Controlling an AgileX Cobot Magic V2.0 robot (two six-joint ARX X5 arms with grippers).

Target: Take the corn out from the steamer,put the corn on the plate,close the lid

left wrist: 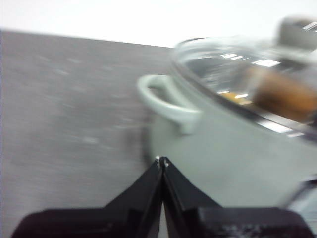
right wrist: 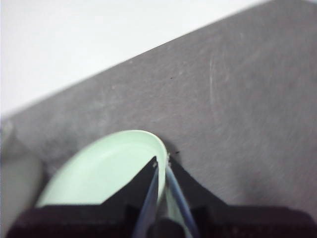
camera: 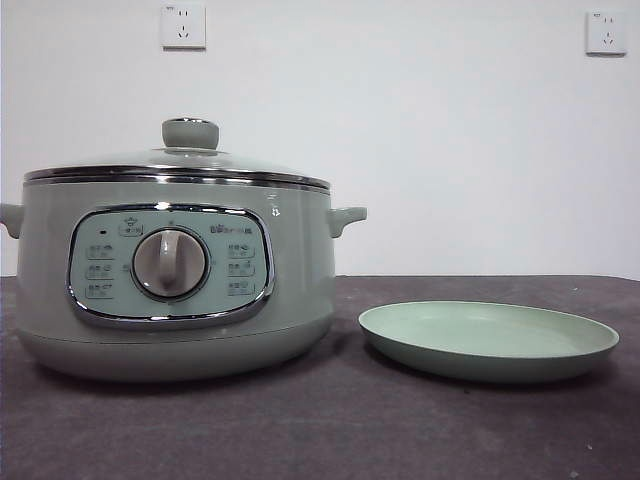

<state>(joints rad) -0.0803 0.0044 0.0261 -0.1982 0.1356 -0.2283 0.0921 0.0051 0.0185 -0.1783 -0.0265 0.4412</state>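
The steamer point(camera: 170, 290) stood on the dark table point(camera: 330, 430), a big round pot in pale sage green with a chrome band at its rim, a chrome-framed panel on its front and a grey dial at the panel's middle. Small handles stuck out at either side. The lid point(camera: 180, 160) sat closed on it, domed glass edged in chrome, its pale green knob upright on top. Through the glass, in the left wrist view, the corn point(left wrist: 285, 96) showed as a blurred orange-brown lump inside the pot, close under the knob. The plate point(camera: 488, 342) lay flat on the table just beside the steamer, apart from it, shallow, matte, pale green, bare.

The left gripper point(left wrist: 162, 161) had its black jaws pressed together tip to tip with nothing between them; it hung by the steamer's wall, near one side handle, and touched neither. The right gripper point(right wrist: 162, 161) had its jaws drawn nearly together, only a thin slit left, and it held nothing; its tips stood over the plate's rim, and whether they touched it could not be told. Neither arm showed in the front view, where two white wall sockets point(camera: 183, 26) hung on the pale wall behind
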